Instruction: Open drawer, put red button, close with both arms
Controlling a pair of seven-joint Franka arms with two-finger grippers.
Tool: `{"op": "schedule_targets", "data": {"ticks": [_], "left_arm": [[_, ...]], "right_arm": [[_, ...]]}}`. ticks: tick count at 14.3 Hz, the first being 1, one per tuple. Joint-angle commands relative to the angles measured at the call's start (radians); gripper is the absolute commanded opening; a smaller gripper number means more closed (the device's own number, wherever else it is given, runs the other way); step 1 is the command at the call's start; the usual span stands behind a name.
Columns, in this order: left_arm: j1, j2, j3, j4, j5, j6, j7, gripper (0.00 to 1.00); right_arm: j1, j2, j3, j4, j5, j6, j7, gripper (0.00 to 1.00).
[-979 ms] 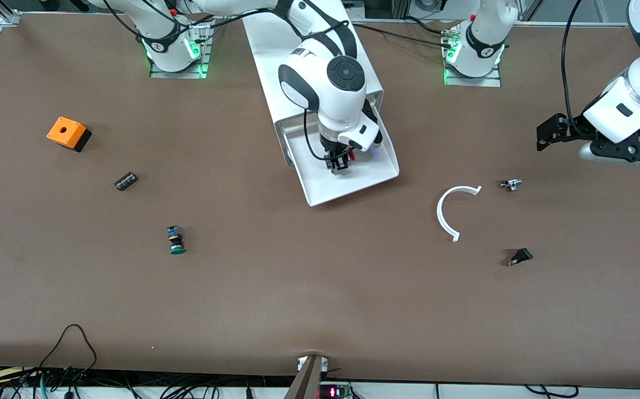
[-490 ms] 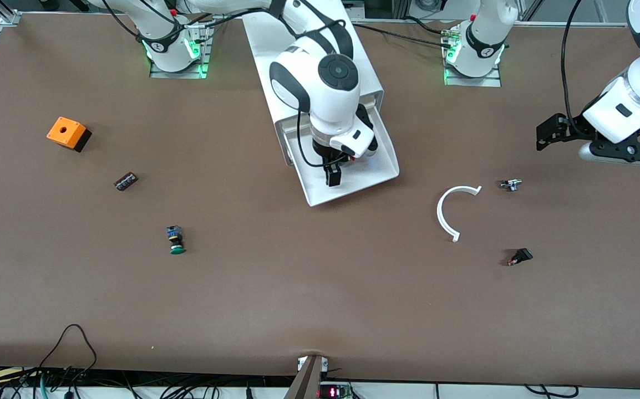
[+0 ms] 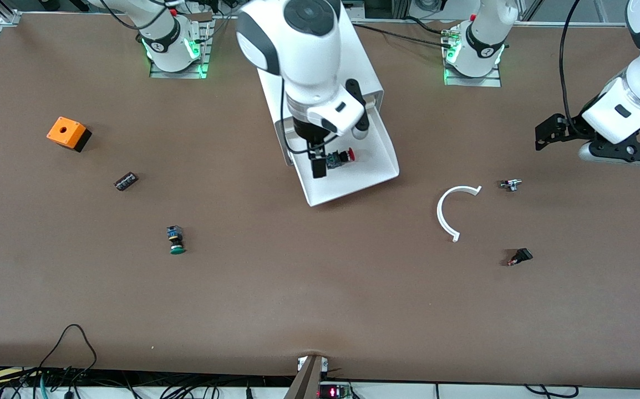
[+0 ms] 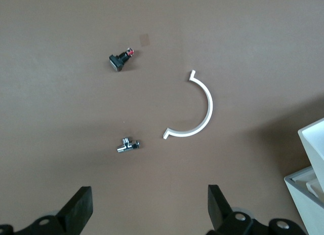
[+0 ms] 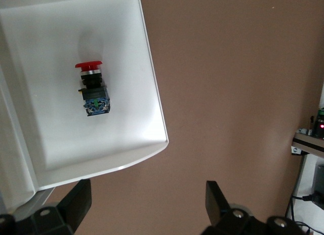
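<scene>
The drawer (image 3: 353, 177) stands pulled out of the white cabinet (image 3: 365, 62) toward the front camera. The red button (image 3: 340, 158) lies on its side on the drawer floor, red cap toward the left arm's end. My right gripper (image 3: 318, 164) hangs open above the drawer, holding nothing. In the right wrist view the red button (image 5: 92, 90) lies free in the drawer (image 5: 55, 123), well away from the right gripper (image 5: 147, 199), which is over the drawer's front lip. My left gripper (image 3: 545, 134) waits open and empty over the table at the left arm's end; the left gripper (image 4: 149, 204) shows only bare table between its fingers.
A white curved piece (image 3: 452, 211), a small metal part (image 3: 510, 184) and a small black part (image 3: 519, 256) lie under and near the left gripper. Toward the right arm's end lie a green-capped button (image 3: 176, 241), a small dark block (image 3: 126, 181) and an orange box (image 3: 67, 133).
The right gripper opened, let the red button go into the drawer, and rose up and back toward its base. The left arm has not moved.
</scene>
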Motion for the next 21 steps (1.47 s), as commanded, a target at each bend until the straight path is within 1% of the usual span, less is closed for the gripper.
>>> {"op": "schedule_targets", "data": {"ticks": [1, 4, 6, 10, 11, 13, 17, 19, 21], "left_arm": [[0.002, -0.007, -0.001, 0.009, 0.012, -0.048, -0.015, 1.0], [0.002, -0.002, -0.002, 0.031, 0.004, -0.051, -0.018, 1.0], [0.003, 0.004, -0.001, 0.038, -0.002, -0.055, -0.018, 1.0], [0.008, 0.051, -0.001, 0.118, 0.0, -0.094, -0.015, 1.0], [0.011, 0.07, 0.001, 0.133, 0.0, -0.094, -0.007, 1.0], [0.009, 0.097, -0.001, 0.141, 0.001, -0.097, -0.007, 1.0], [0.011, 0.098, 0.008, 0.138, 0.001, -0.128, -0.016, 1.0], [0.011, 0.096, 0.008, 0.14, 0.0, -0.147, -0.016, 1.0], [0.011, 0.096, 0.008, 0.14, 0.0, -0.147, -0.018, 1.0]], "right_arm": [[-0.001, -0.041, -0.016, -0.008, 0.024, -0.016, 0.029, 1.0], [-0.01, -0.07, -0.022, -0.012, 0.023, -0.011, 0.245, 1.0], [-0.039, -0.086, -0.023, -0.012, 0.023, -0.01, 0.355, 1.0], [-0.126, -0.103, -0.026, -0.02, 0.024, -0.01, 0.561, 1.0], [-0.151, -0.106, -0.026, -0.032, 0.026, -0.013, 0.622, 1.0], [-0.191, -0.15, -0.026, -0.113, 0.029, -0.01, 0.8, 1.0], [-0.241, -0.173, -0.022, -0.152, 0.026, -0.056, 1.082, 1.0], [-0.284, -0.175, -0.017, -0.153, 0.026, -0.103, 1.143, 1.0], [-0.364, -0.197, -0.014, -0.155, 0.034, -0.137, 1.137, 1.0]]}}
